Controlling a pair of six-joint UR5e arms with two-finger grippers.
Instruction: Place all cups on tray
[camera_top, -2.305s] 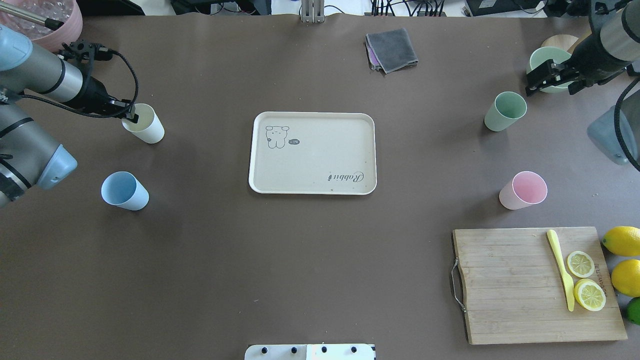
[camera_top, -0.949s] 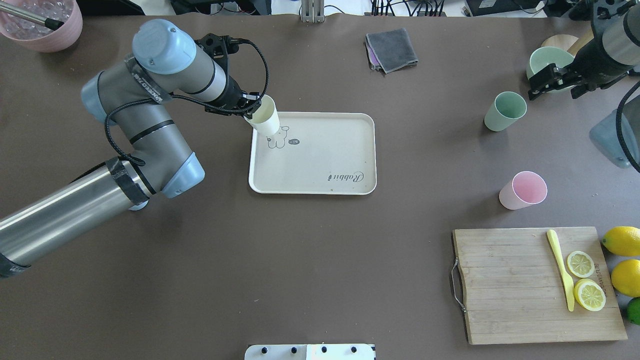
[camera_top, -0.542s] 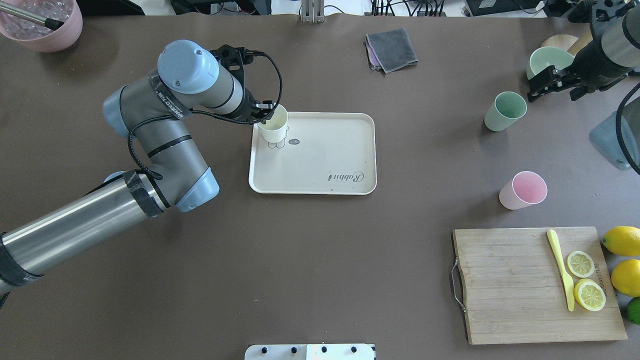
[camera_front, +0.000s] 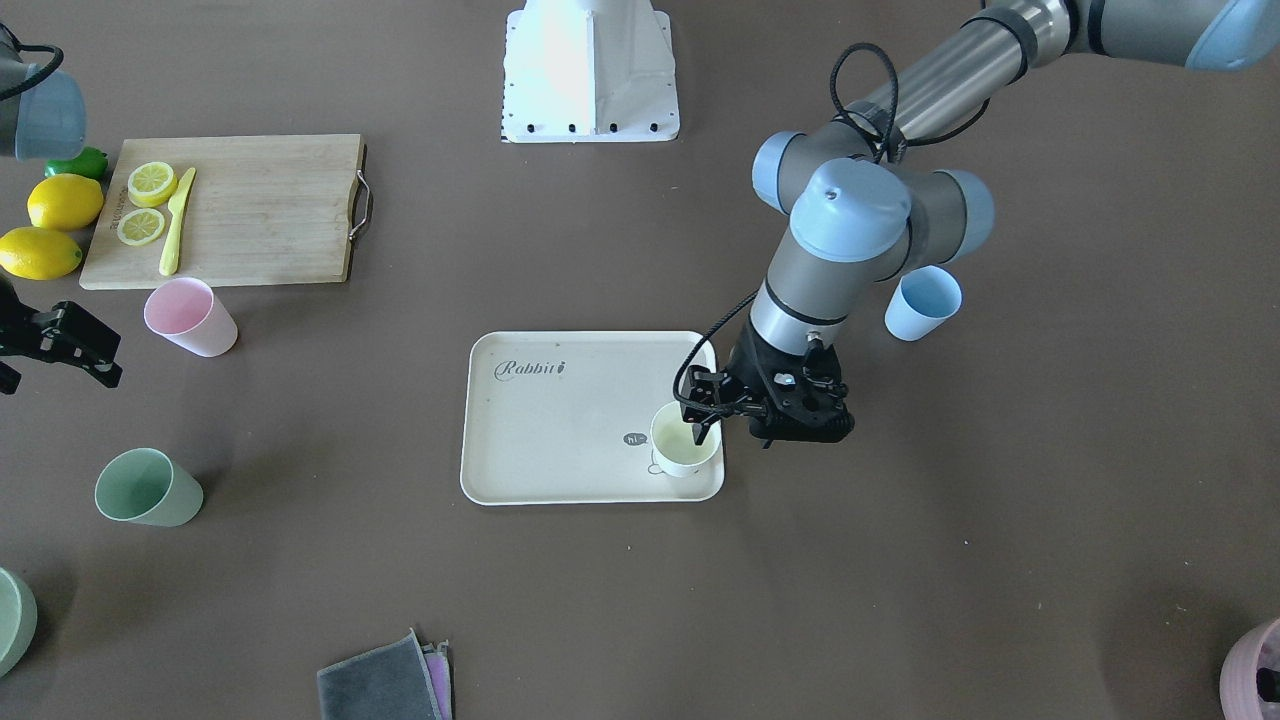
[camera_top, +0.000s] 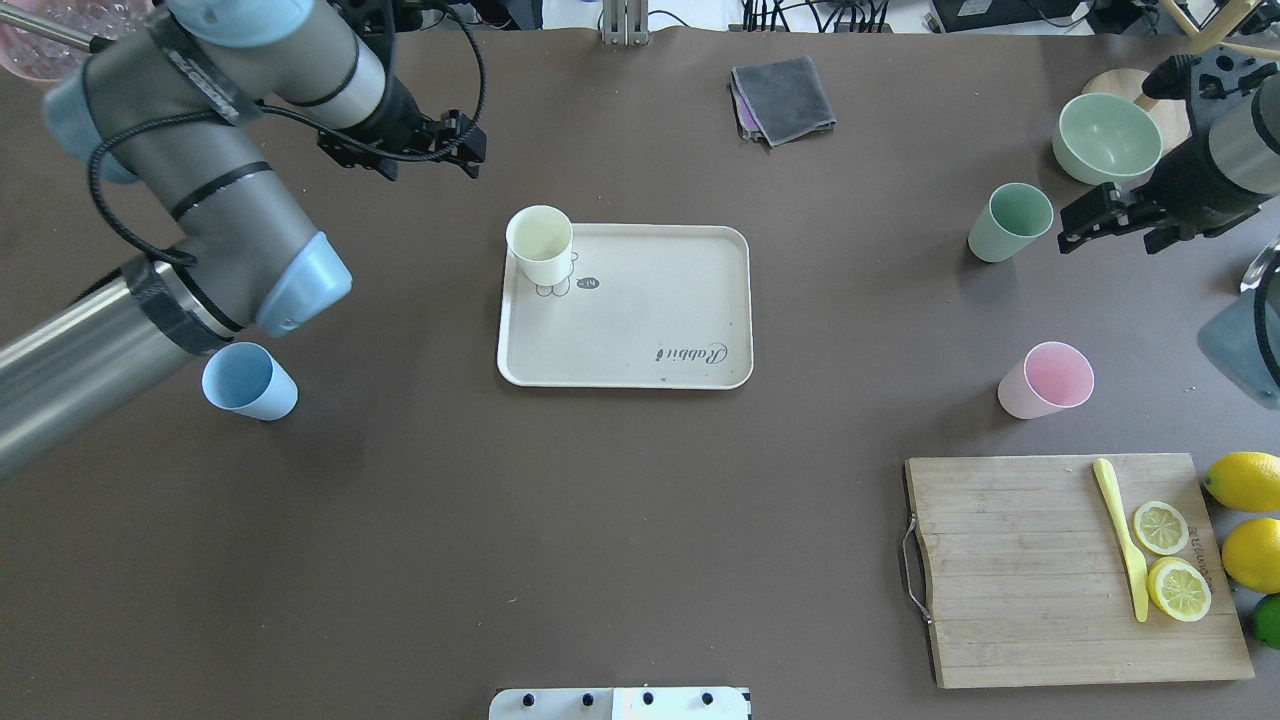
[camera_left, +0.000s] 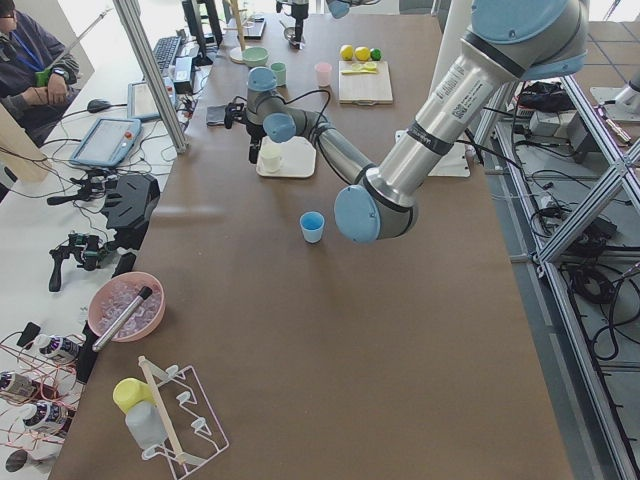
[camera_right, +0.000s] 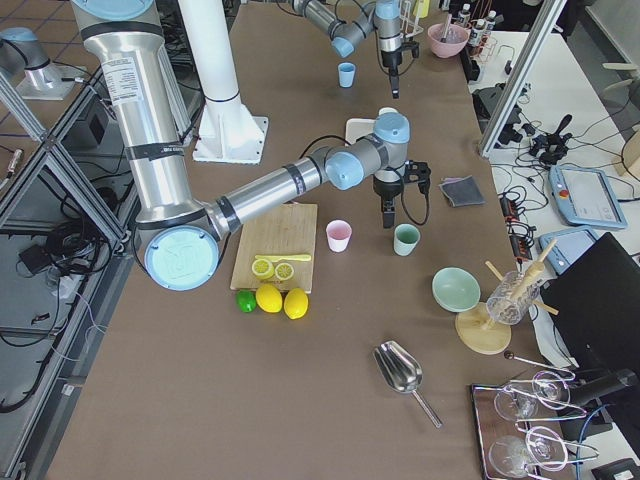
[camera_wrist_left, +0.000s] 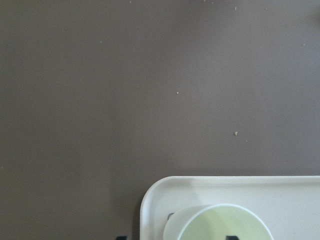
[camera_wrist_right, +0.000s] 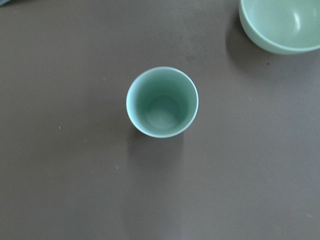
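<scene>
The cream cup (camera_top: 540, 240) stands upright on the tray (camera_top: 640, 330) at its far left corner, over the rabbit drawing. My left gripper (camera_top: 428, 165) is open and empty. In the overhead view it is lifted clear, behind and left of that cup. In the front view (camera_front: 697, 425) it is still at the cup's rim. The blue cup (camera_top: 248, 382) stands on the table under my left arm. The green cup (camera_top: 1012, 222) and pink cup (camera_top: 1048, 380) stand on the table at the right. My right gripper (camera_top: 1110, 240) is open and empty, beside the green cup, which sits centred in the right wrist view (camera_wrist_right: 162, 101).
A green bowl (camera_top: 1105, 137) stands behind the right gripper. A wooden cutting board (camera_top: 1020, 600) with a knife and lemon slices lies at the near right, with lemons beside it. A grey cloth (camera_top: 783, 98) lies at the back. A mauve container (camera_front: 1255, 670) stands at the far left corner.
My left gripper carried the cream cup from the table onto the tray, let it go and drew back. My right gripper moved nearer the green cup.
</scene>
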